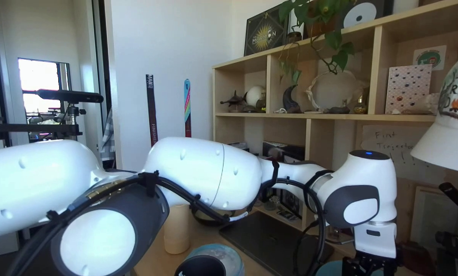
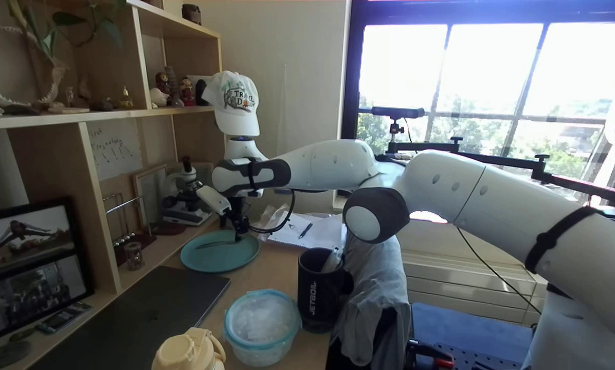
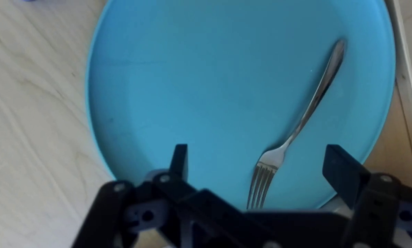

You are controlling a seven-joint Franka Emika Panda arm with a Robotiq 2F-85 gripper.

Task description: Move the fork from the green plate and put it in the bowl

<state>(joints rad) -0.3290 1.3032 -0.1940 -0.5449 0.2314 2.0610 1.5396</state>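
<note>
The green plate lies on the desk below my gripper; it fills much of the wrist view and its edge shows in an exterior view. A silver fork lies on it, tines toward the gripper; it is faint in an exterior view. My gripper is open and empty, with the fork's head between its spread fingers in the picture. It also shows in an exterior view. A round clear bowl with a teal rim stands nearer that camera; its contents or lid look whitish.
A black Jetboil mug stands beside the bowl. A cream bottle and a dark closed laptop are on the desk. A microscope and wooden shelf stand close to the plate. Papers with a pen lie beyond it.
</note>
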